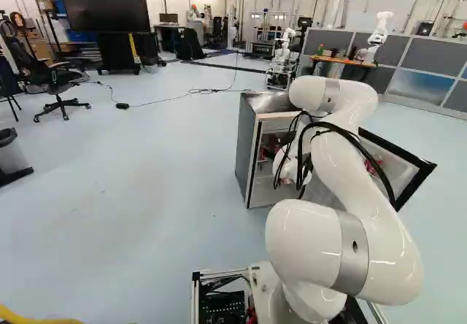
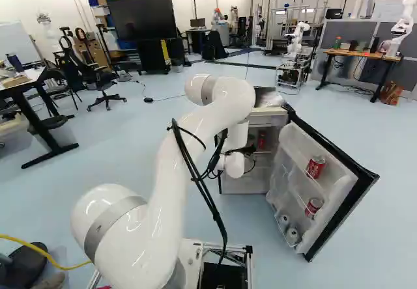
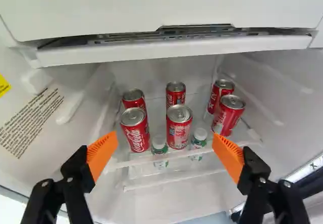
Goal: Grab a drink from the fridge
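Note:
The open fridge (image 1: 246, 152) stands ahead of the base. In the right base view, the dark end of my gripper (image 2: 247, 150) is at its opening, fingertips hidden. The wrist view shows the gripper (image 3: 165, 141) open and empty, orange pads wide apart. Ahead, on a clear shelf, stand red cans in three pairs: a front middle can (image 3: 179, 128) with one behind (image 3: 175, 94), a front left can (image 3: 135, 130) with one behind (image 3: 133, 99), and two at the right (image 3: 228, 116). Small bottles with white caps (image 3: 160, 146) show lower down.
A white compartment edge (image 3: 176, 50) spans above the cans, with fridge walls on both sides. The open door (image 2: 332, 172) stands right of the arm, with red cans (image 2: 315, 166) and others on its racks. Another robot (image 1: 284, 50) and a desk (image 2: 358, 53) are farther back.

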{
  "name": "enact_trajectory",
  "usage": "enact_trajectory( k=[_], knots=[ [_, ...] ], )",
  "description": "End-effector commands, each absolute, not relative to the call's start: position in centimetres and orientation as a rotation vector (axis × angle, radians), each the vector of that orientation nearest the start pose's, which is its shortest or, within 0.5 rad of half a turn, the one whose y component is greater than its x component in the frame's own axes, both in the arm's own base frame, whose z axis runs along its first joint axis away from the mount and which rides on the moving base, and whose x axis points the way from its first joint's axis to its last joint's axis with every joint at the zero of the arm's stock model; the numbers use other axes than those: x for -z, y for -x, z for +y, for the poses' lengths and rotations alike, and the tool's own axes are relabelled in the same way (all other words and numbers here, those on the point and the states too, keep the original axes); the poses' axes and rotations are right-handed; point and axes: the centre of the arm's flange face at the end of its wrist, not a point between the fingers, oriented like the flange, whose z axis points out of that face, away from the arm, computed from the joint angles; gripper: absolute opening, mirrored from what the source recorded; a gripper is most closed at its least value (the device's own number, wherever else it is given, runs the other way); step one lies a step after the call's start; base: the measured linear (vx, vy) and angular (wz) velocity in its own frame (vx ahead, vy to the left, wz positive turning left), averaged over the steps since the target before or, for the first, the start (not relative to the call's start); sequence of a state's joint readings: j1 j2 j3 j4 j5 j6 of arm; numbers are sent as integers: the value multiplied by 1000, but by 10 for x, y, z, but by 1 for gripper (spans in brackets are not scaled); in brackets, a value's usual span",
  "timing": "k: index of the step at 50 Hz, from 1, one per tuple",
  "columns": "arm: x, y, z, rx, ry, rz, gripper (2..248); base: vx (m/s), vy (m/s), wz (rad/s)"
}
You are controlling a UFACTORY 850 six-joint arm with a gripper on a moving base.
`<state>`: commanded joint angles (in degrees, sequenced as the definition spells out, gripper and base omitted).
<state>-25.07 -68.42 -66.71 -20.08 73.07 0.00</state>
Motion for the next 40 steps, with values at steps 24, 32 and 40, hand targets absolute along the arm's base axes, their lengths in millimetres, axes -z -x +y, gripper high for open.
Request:
enact_trajectory(
  k=[24, 32, 40],
  knots=[
    [-26, -558, -223, 1888, 2564, 103, 247, 0, 0, 0],
    [-22, -564, -226, 1903, 2558, 100, 247, 0, 0, 0],
    [-20, -568, -232, 1919, 2555, 105, 247, 0, 0, 0]
  ],
)
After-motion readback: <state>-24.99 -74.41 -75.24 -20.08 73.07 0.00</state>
